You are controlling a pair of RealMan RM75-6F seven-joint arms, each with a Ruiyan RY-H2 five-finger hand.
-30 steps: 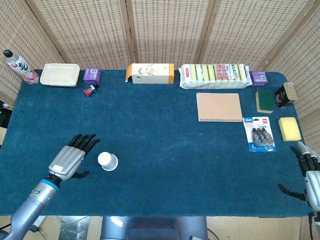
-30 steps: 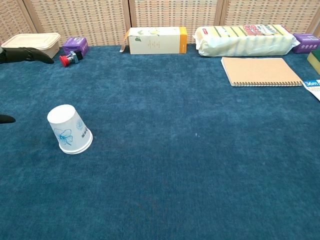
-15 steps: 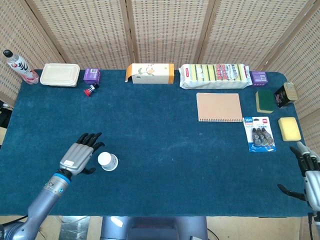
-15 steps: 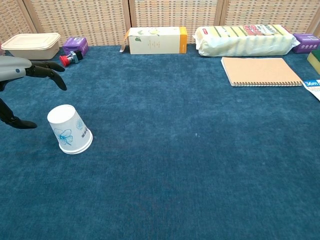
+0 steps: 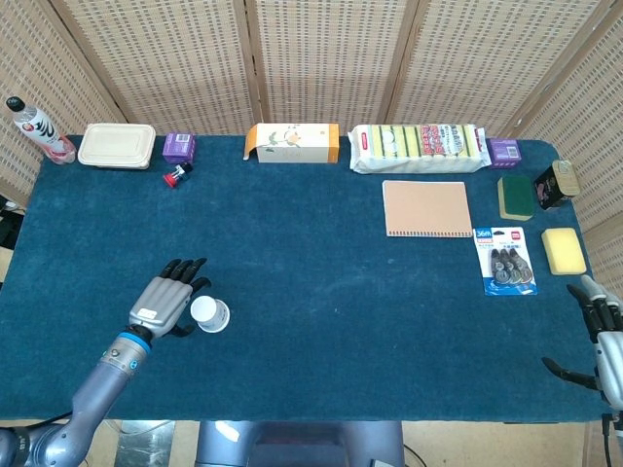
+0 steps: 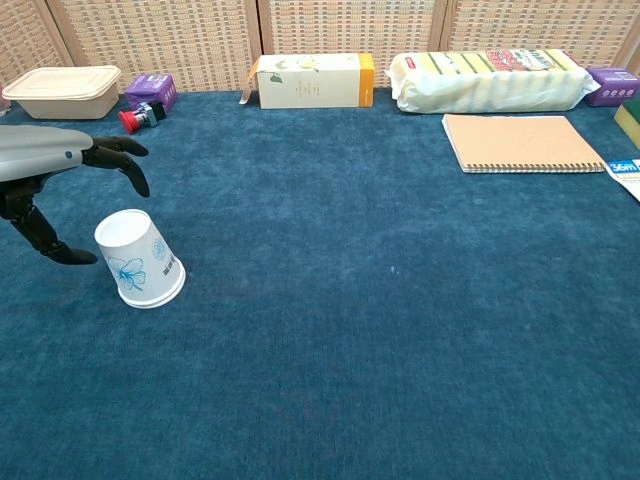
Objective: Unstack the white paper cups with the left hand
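The white paper cups [image 5: 209,314] [image 6: 139,259] stand upside down as one stack on the blue cloth, with a blue flower print on the side. My left hand [image 5: 167,304] [image 6: 55,180] hovers just left of the stack, fingers spread above and beside it, holding nothing; I cannot tell whether the thumb touches the cup. My right hand [image 5: 602,339] hovers over the table's front right corner, fingers apart and empty; the chest view does not show it.
Along the far edge sit a bottle [image 5: 37,129], a beige lunch box [image 5: 117,146], a purple box [image 5: 178,147], a tea carton [image 5: 292,142] and a sponge pack [image 5: 419,147]. A notebook [image 5: 426,208], a blister pack [image 5: 505,261] and sponges [image 5: 564,250] lie on the right.
My left hand has slid right toward the cup stack and now sits close beside it. The cups and the right hand have stayed put.
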